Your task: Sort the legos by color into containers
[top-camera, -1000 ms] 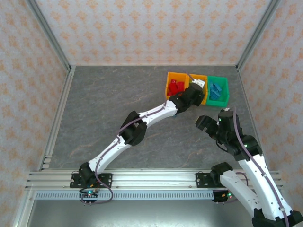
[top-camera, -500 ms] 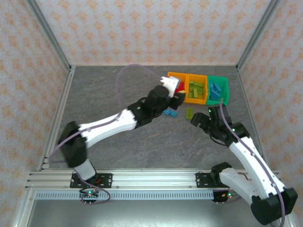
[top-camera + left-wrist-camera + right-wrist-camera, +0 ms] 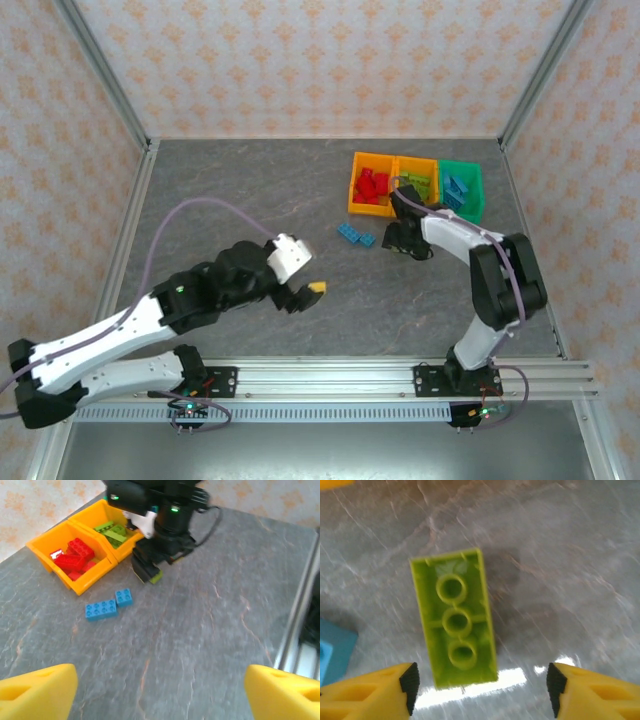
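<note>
Three strays lie outside the bins [image 3: 370, 208]: two blue bricks [image 3: 101, 609], and one lime brick [image 3: 454, 617] between the parted jaws of the right gripper [image 3: 480, 680]; the left gripper [image 3: 160, 680] gapes empty.

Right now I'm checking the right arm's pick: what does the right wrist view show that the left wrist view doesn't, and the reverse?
Right wrist: the green brick lies underside up, three hollow tubes showing, one end between the fingertips of the open right gripper. Left wrist: an orange bin of red bricks, the next orange bin with green bricks, a longer blue brick, the open left gripper. Both: that green brick, the smaller blue brick beside it, the grey table.
</note>
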Controlling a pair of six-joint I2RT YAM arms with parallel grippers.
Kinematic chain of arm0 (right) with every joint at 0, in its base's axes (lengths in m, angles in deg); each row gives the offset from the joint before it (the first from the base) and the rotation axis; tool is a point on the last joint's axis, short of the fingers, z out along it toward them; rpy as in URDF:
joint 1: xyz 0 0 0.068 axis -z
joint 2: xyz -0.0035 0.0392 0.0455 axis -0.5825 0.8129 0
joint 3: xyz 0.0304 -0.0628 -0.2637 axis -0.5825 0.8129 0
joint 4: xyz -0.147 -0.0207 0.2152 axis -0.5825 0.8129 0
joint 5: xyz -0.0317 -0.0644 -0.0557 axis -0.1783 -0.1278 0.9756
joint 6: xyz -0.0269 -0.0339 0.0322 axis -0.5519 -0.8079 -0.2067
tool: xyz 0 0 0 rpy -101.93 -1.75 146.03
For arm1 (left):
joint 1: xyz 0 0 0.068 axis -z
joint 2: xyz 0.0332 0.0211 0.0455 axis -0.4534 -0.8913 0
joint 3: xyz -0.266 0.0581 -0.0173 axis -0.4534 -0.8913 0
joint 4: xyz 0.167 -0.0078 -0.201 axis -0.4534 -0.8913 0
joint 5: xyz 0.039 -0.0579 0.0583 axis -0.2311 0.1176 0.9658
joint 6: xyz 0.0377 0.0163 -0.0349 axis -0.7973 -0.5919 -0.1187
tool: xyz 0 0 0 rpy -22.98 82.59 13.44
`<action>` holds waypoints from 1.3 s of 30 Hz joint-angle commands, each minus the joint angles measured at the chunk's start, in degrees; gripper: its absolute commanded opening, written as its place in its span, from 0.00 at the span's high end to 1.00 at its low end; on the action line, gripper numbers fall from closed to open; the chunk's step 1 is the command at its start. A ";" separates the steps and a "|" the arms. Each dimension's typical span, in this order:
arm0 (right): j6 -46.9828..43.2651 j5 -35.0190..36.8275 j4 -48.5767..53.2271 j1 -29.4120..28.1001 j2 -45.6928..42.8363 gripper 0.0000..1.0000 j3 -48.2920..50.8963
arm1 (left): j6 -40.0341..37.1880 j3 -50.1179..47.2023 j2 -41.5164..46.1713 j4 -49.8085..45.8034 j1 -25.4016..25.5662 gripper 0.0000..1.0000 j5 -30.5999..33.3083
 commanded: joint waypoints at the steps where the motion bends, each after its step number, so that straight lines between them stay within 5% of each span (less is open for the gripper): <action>1: -1.62 1.75 -2.77 -0.21 2.74 0.43 -2.40 | -12.10 -3.03 4.05 -8.92 0.06 0.08 -1.78; 8: -0.33 1.96 -2.59 -0.26 -4.82 0.79 1.94 | -19.28 -11.18 9.17 -4.37 -0.02 0.05 -1.10; 14: -0.31 6.90 -5.78 -0.12 -19.74 0.79 6.21 | -20.75 -12.62 9.85 -5.05 -0.69 0.04 2.38; 22: -3.64 8.89 -7.26 5.62 -2.09 0.80 -10.58 | -19.48 -13.46 9.82 -5.49 -2.39 0.03 0.85; 26: -5.25 8.52 -5.21 7.18 8.56 0.70 -21.54 | -18.91 -14.00 10.05 -4.86 -2.39 0.00 0.70; 30: -5.19 9.24 0.14 7.21 12.14 0.41 -28.95 | -18.87 -13.91 9.70 -5.08 -2.39 0.00 1.01; 39: -2.95 0.59 -4.72 2.09 -10.15 0.41 -7.98 | -19.51 -13.96 9.16 -4.86 -2.48 0.00 1.37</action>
